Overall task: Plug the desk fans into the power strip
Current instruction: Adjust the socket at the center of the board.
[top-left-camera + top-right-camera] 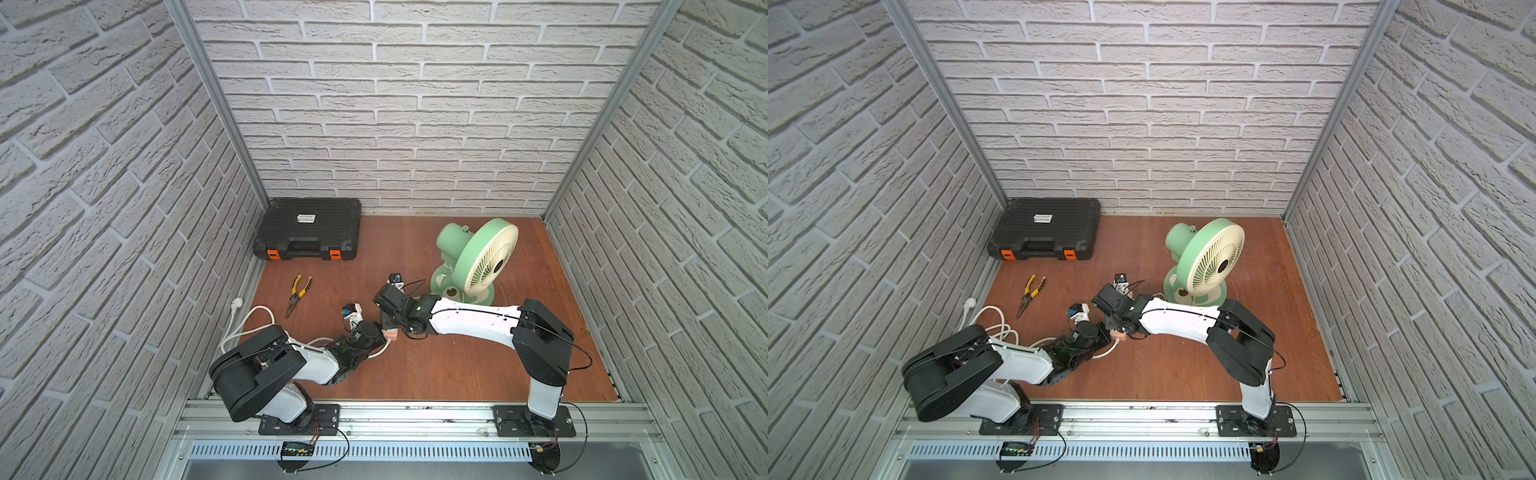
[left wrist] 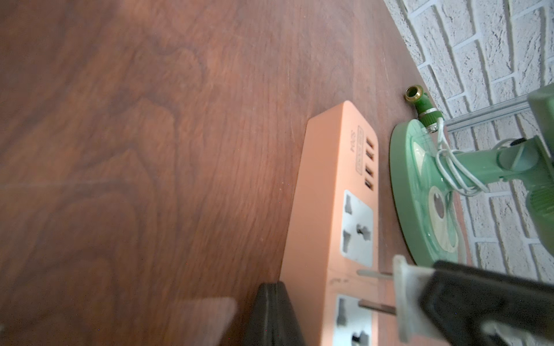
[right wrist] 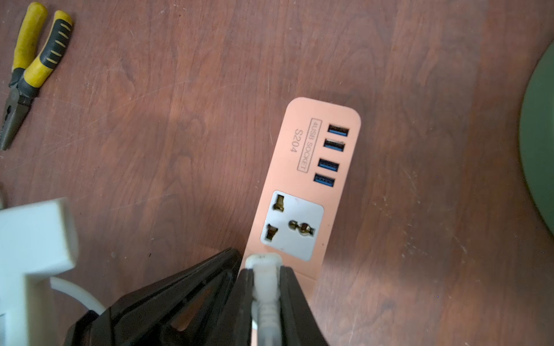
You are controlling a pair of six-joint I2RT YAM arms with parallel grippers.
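The mint-green desk fan (image 1: 490,257) (image 1: 1217,257) stands at the back right, its round base (image 2: 419,194) just beyond the power strip. The peach power strip (image 3: 302,185) (image 2: 323,194) lies flat between both arms, mostly hidden in both top views. My right gripper (image 3: 265,271) (image 1: 388,322) is shut on the fan's small white plug (image 3: 263,260) (image 2: 404,293). The plug's two prongs point at the strip's face by the nearer socket, tips close to it. My left gripper (image 2: 277,287) (image 1: 376,334) is shut, its tips against the strip's side.
A black toolcase (image 1: 307,235) sits at the back left. Yellow-handled pliers (image 1: 298,293) (image 3: 30,69) lie left of the strip. The strip's thick white cable (image 1: 249,320) loops at the front left. Brick-pattern walls close in three sides.
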